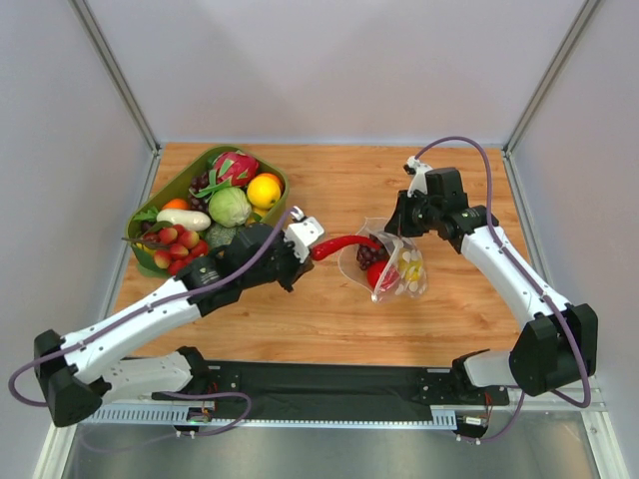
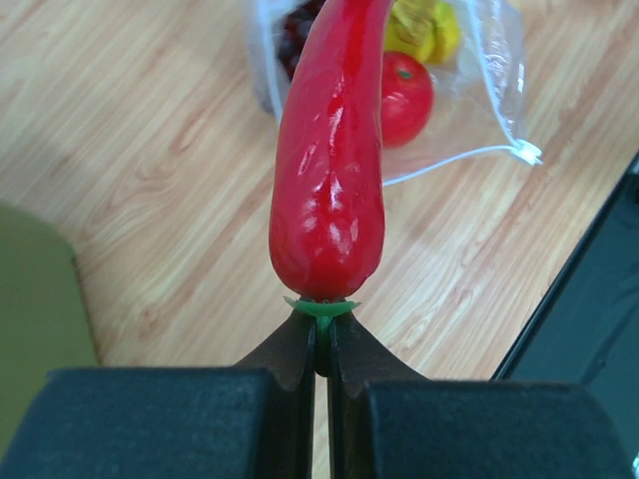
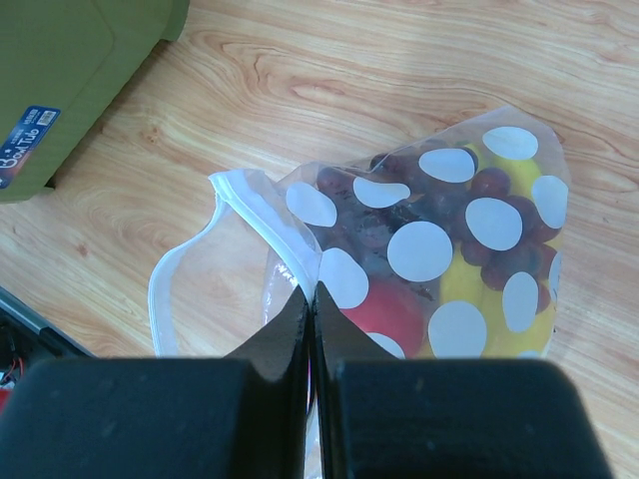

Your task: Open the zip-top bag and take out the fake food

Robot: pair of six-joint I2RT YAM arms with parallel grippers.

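As I look down from the overhead camera, the wooden bench [image 1: 339,319] fills most of my view, with both arms reaching in from the near edge. At its far left sits the olive-green bin [image 1: 178,185], heaped with toy produce, a pink dragon fruit [image 1: 237,165] and a green cabbage [image 1: 230,207] among it.

Right of centre, well apart from the bin, is the zip-top bag [image 1: 401,271]. It is clear with pale dots, resting on the bench with its mouth open toward my left arm. My right fingers [image 3: 312,299] are clenched on the bag's film just beside the white zip strip, pinching that edge up. From the right wrist camera the strip curls out to the left of the fingers in an open loop.

My left fingers [image 2: 321,334] are clamped tight on the green stem of the red chili [image 2: 329,180]. It juts straight out from them toward the bag, off the bench. On the overhead view its tip reaches the bag's mouth, but I cannot tell whether the tip is inside.

Inside the bag I can see a dark grape bunch [image 3: 489,183], a red round fruit [image 2: 404,95] and some yellow pieces [image 2: 424,30], all crowded against one another.
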